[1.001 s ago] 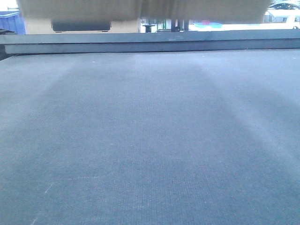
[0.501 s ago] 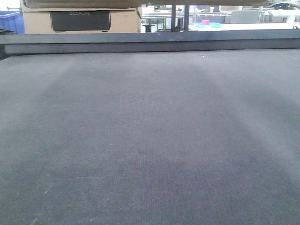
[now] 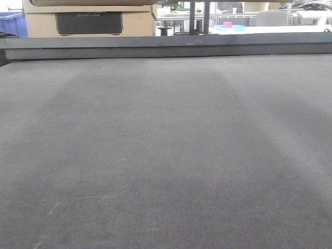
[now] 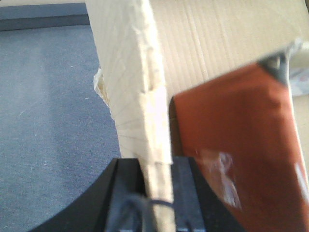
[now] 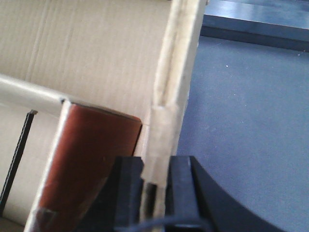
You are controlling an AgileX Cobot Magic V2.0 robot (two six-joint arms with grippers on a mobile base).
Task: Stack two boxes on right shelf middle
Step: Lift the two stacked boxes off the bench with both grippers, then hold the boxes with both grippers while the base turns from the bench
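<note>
While the left jaws clench one side wall of a cardboard box [image 4: 217, 43], with a rust-brown slab [image 4: 231, 145] lying inside it, the right jaws clench the opposite wall, so the box hangs between them above the grey desk [image 3: 166, 155]. No shelf shows; I judge carrying underway, placing and stacking both left

We read one marking: "ECOFLOW", in faint grey capitals along the top of a black panel [image 3: 89, 24] on the tan carton [image 3: 139, 24] beyond the desk [image 3: 166, 155]. The letters are small and low in contrast.
</note>
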